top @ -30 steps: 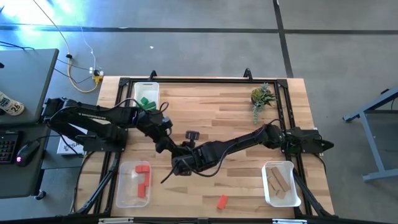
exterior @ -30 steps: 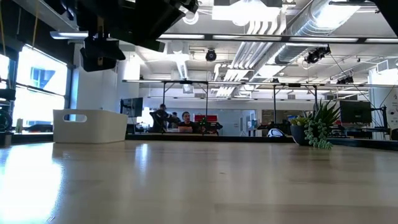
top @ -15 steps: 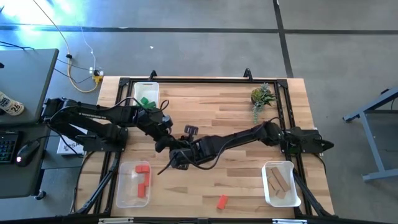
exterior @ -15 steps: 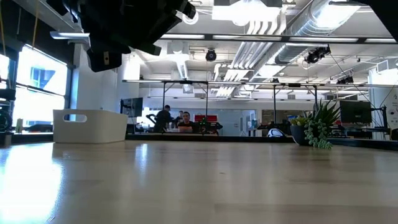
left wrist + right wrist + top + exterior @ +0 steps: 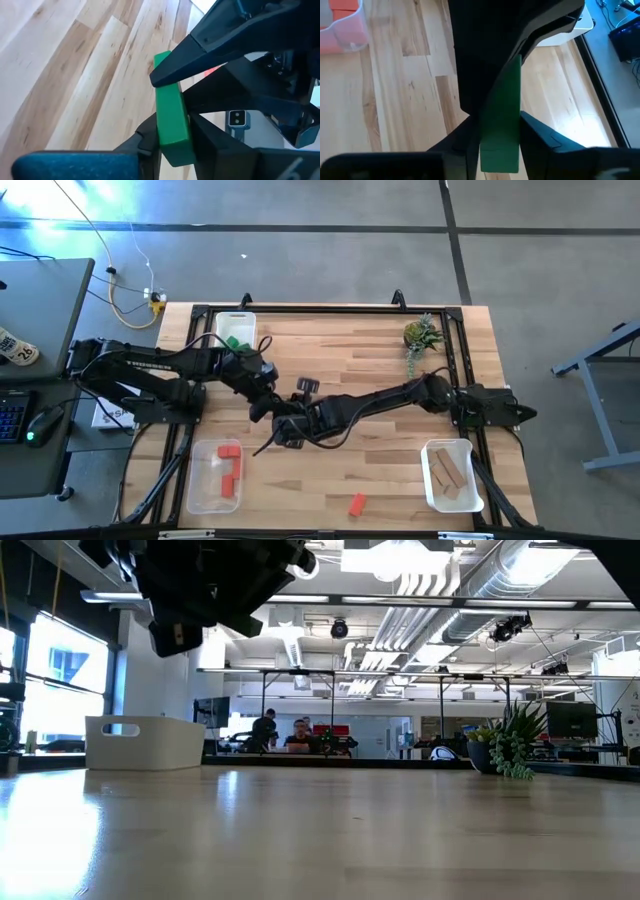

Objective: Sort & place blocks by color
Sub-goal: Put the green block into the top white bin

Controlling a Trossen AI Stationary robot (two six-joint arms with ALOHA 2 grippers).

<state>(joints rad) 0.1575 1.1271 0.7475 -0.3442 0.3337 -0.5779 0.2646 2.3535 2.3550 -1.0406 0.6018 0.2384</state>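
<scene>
Green block (image 5: 171, 125) clamped in the left end effector, the right (image 5: 496, 145) one letting go.

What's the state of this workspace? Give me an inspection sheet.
Surface: wooden table, plank top.
Job's things: green block held over the table; green blocks in back-left tray; red blocks in front-left tray; tan blocks in front-right tray; loose red block near front edge.
Clutter: plant, back right.
Grippers: left gripper shut on the green block, right gripper opening to let go of it, opposite ends.
Cables: loose cables on the floor.
Surroundings: mouse on side desk; people behind.
</scene>
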